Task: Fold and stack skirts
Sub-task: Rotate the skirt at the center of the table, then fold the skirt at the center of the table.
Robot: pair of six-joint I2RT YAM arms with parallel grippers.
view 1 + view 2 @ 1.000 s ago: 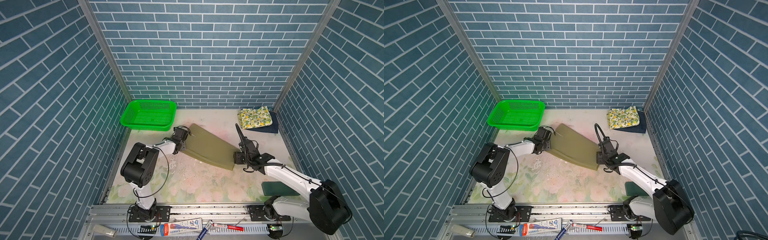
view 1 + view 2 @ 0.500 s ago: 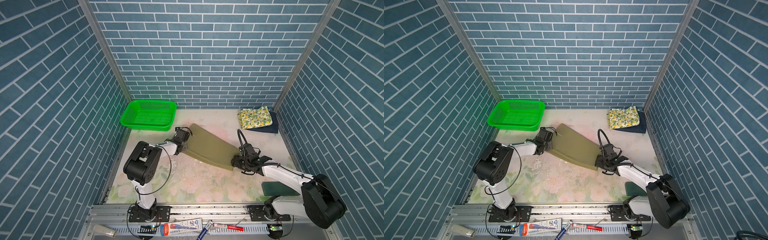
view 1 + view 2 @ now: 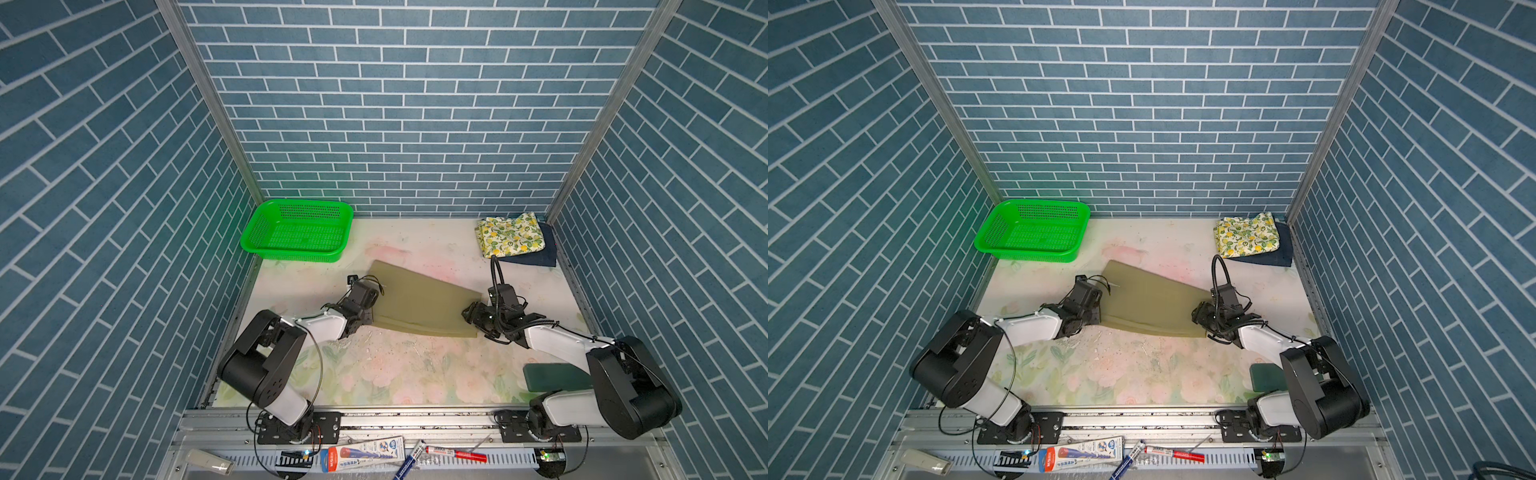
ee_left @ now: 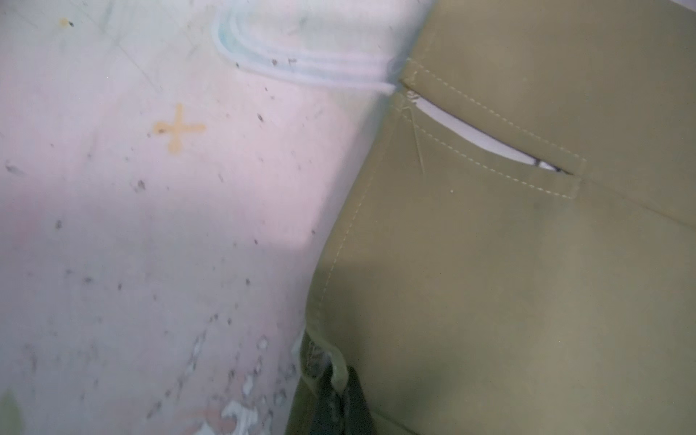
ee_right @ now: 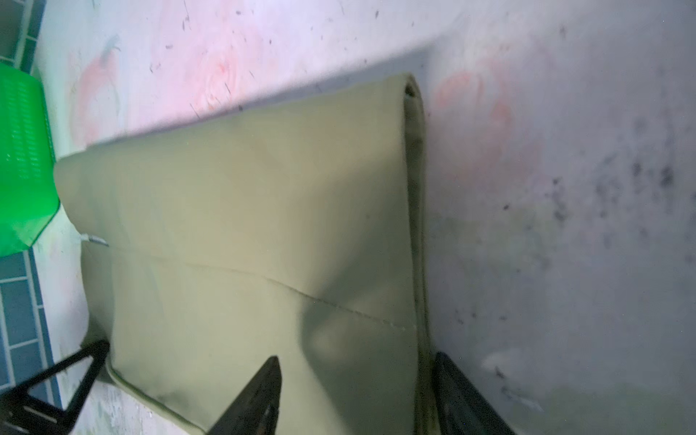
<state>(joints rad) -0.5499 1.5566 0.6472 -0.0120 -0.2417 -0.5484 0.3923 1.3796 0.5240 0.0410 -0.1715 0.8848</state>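
The khaki-olive skirt (image 3: 419, 305) (image 3: 1150, 305) lies folded flat at mid-table. My left gripper (image 3: 371, 319) (image 4: 339, 380) is at its left edge, shut on a pinch of the hem. My right gripper (image 3: 470, 313) (image 5: 357, 376) is open at the skirt's right edge (image 5: 414, 226). One of its fingers (image 5: 263, 391) is over the cloth and the other finger (image 5: 459, 391) is on the table side. At the back right the lemon-print skirt (image 3: 510, 235) (image 3: 1246, 235) lies folded on the dark blue denim skirt (image 3: 536, 258).
A green mesh basket (image 3: 297, 230) (image 3: 1034, 230) stands at the back left, close to the khaki skirt's far corner. A dark green flat object (image 3: 552, 376) lies front right by the right arm's base. Pens and a tube (image 3: 365, 451) lie on the front rail. Brick walls close three sides.
My left gripper has shut on the khaki skirt's left edge. My right gripper has dropped lower and come up to the skirt's right edge, its jaws slightly narrower.
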